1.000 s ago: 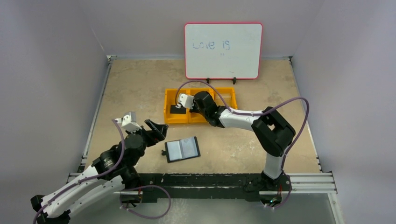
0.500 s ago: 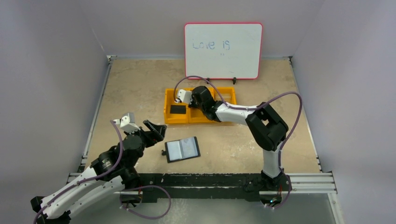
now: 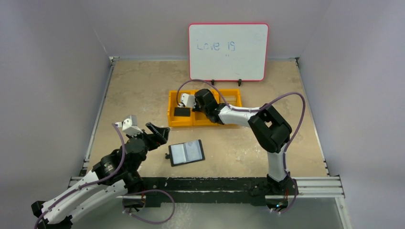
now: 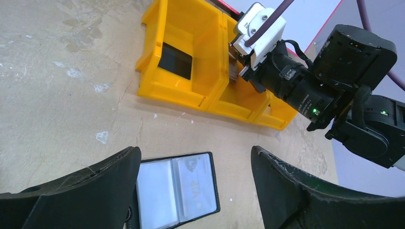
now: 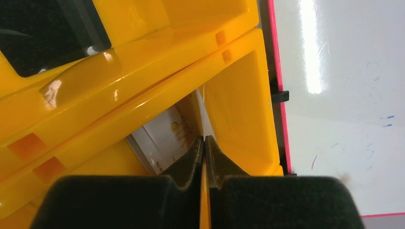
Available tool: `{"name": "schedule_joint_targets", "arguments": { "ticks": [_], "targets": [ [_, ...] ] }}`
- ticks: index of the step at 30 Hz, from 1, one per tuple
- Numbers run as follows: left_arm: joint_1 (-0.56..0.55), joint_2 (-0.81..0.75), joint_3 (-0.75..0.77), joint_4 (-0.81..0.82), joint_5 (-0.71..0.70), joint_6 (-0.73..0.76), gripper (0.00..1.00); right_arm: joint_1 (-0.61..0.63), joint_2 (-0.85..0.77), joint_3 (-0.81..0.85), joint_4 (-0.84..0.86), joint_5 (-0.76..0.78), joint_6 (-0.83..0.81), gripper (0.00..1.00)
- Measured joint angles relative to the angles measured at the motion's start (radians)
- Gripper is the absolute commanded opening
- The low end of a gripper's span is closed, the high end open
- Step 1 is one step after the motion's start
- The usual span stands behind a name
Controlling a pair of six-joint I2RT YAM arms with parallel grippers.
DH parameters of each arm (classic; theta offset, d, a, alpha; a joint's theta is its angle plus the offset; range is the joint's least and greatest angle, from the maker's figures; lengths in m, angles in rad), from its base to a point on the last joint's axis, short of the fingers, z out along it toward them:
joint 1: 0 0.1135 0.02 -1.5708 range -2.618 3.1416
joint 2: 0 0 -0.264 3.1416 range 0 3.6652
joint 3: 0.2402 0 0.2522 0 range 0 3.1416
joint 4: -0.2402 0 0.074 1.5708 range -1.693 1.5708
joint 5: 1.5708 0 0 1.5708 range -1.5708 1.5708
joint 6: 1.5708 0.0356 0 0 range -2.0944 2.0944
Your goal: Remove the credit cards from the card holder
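The card holder lies open and flat on the table, a black wallet with pale clear pockets. One credit card with faint lettering shows in its right pocket. My left gripper hovers just left of it, jaws wide open and empty. My right gripper is over the yellow tray, shut on a thin credit card seen edge-on. Another pale credit card lies in the compartment below it.
A small flat black rectangle lies in the tray's left compartment. A pink-framed whiteboard stands right behind the tray. The right arm reaches across the table's middle right. Walls close in on three sides.
The right arm's elbow has swung left and its wrist has edged toward the back of the tray. The left arm and the card holder have stayed put.
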Motion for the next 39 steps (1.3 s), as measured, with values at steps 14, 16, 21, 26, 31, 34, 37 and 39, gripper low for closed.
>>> {"name": "schedule_joint_targets", "arguments": {
  "ticks": [14, 16, 21, 26, 31, 34, 37, 39],
  "targets": [
    [0.000, 0.000, 0.000, -0.003, 0.000, 0.000, 0.85, 0.000, 0.019, 0.008, -0.002, 0.019, 0.027, 0.20],
    [0.000, 0.000, 0.000, -0.004, 0.000, 0.000, 0.85, 0.000, 0.018, 0.008, -0.002, 0.019, 0.037, 0.26],
    [0.000, 0.006, 0.000, -0.003, 0.000, 0.000, 0.85, 0.000, -0.019, 0.008, -0.040, 0.005, 0.071, 0.29],
    [0.000, 0.033, 0.000, 0.004, 0.002, 0.000, 0.85, 0.000, -0.107, 0.008, -0.063, -0.035, 0.118, 0.30],
    [0.000, 0.066, 0.000, 0.011, 0.009, 0.000, 0.86, 0.001, -0.268, -0.019, -0.051, -0.089, 0.229, 0.34],
    [0.000, 0.102, 0.000, 0.021, 0.018, 0.000, 0.86, 0.002, -0.402, -0.087, -0.008, -0.121, 0.348, 0.42],
    [0.000, 0.156, 0.001, 0.028, 0.028, -0.002, 0.85, 0.002, -0.559, -0.192, 0.033, -0.171, 0.554, 0.61],
    [0.000, 0.200, 0.001, 0.023, 0.028, -0.019, 0.85, 0.002, -0.627, -0.239, 0.032, -0.206, 0.730, 0.58]
  ]
}}
